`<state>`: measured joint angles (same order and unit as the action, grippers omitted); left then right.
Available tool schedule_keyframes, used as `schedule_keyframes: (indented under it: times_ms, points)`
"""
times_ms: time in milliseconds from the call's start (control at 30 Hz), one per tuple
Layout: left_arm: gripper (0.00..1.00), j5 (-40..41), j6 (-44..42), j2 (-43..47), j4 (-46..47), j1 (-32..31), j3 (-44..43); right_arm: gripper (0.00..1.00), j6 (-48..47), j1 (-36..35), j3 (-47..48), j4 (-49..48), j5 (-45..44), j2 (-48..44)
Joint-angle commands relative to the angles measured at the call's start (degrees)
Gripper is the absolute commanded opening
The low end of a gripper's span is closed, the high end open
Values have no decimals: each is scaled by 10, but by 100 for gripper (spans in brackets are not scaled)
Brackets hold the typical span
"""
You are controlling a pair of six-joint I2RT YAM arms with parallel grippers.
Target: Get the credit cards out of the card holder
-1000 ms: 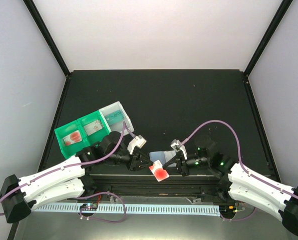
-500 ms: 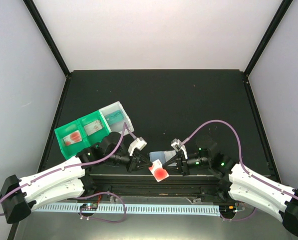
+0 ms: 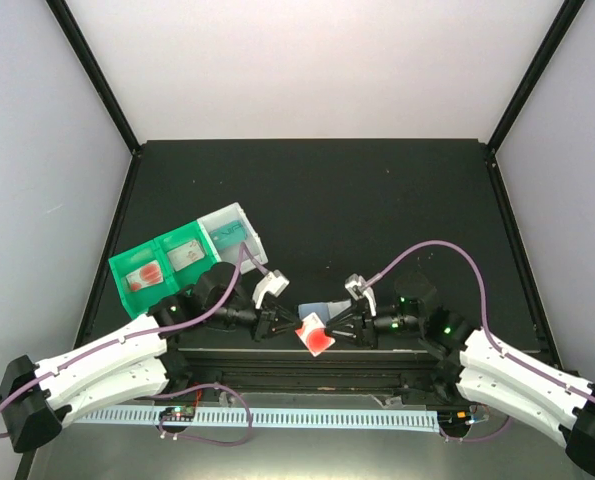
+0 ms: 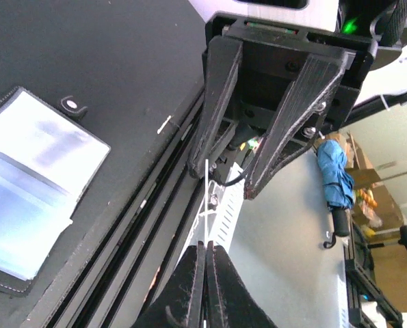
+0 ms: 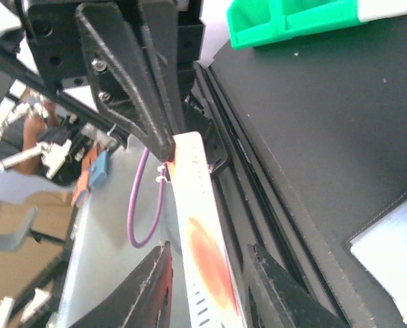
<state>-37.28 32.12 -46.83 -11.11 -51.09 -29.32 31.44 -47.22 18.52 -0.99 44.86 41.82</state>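
A whitish credit card with reddish print (image 3: pixel 316 336) hangs in the air over the table's near edge. My left gripper (image 3: pixel 293 325) is shut on one end of it; in the left wrist view the card (image 4: pixel 206 198) shows edge-on as a thin white line out of the shut jaws (image 4: pixel 206 246). My right gripper (image 3: pixel 331 325) faces the left one, open, its fingers on either side of the card (image 5: pixel 206 253) with gaps. The pale-blue card holder (image 3: pixel 323 308) lies open and flat on the table behind the grippers; it also shows in the left wrist view (image 4: pixel 32 198).
A green two-compartment tray (image 3: pixel 137 262) with cards in it stands at the left. A white bin (image 3: pixel 245 217) next to it holds a teal card (image 3: pixel 229 236). The black rail of the table's near edge (image 4: pixel 141 225) runs under both grippers.
The card has shifted slightly up and left and tilted a little. The right gripper has opened and drawn back slightly from the left one, its fingers now around the card.
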Motion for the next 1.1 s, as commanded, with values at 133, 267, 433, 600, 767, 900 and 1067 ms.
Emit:
schedule_keyframes:
  times_ms: [133, 267, 433, 600, 767, 900, 1067]
  points:
    - [2, 69, 27, 45, -19, 21, -2, 68, 32, -1, -1, 19, -74, -32]
    - [2, 158, 44, 76, -63, 30, -11, 88, 42, -1, 0, 53, -130, -49]
    - [2, 324, 65, 122, -138, 37, -33, 100, 59, -1, -3, 89, -191, -70]
    - [2, 473, 100, 170, -190, 43, -45, 100, 71, -1, 1, 118, -239, -64]
    - [1, 574, 116, 198, -200, 50, -43, 100, 89, -2, -1, 115, -252, -38]
    - [2, 649, 119, 190, -218, 63, -48, 100, 101, -1, -2, 99, -241, -16]
    - [1, 697, 117, 156, -244, 102, -63, 100, 102, -1, -1, 98, -236, -6]
